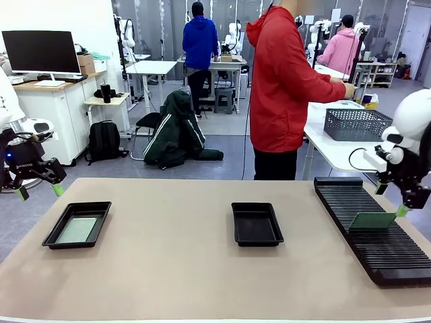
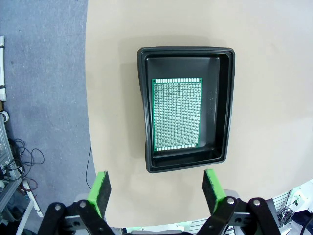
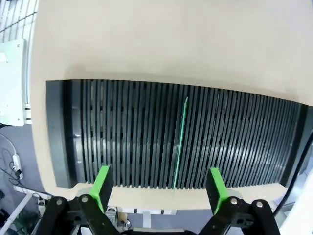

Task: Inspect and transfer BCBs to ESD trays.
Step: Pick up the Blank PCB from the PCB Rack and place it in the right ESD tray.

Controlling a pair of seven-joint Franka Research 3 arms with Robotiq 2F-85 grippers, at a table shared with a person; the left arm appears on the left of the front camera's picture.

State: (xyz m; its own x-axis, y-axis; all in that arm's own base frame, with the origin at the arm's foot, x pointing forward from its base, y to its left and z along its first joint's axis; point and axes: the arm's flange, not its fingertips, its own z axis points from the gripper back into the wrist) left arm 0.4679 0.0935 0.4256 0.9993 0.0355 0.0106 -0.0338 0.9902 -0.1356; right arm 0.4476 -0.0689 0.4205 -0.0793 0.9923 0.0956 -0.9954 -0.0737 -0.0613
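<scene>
Brightly, evenly lit from overhead. Softly shadowed around the tray and along the far edge of the rack. Sharp across the table, slightly soft in the far room. Bowed by wide-angle distortion toward wrist-view borders.

Green BCB flat in left black tray; second BCB upright in rack; other tray central.

Arm casings: white, rounded. Left tool and right tool: black linkage frames, green pads, silver pivot screws. Black cable looped at right wrist. Blue indicator on left wrist.
</scene>
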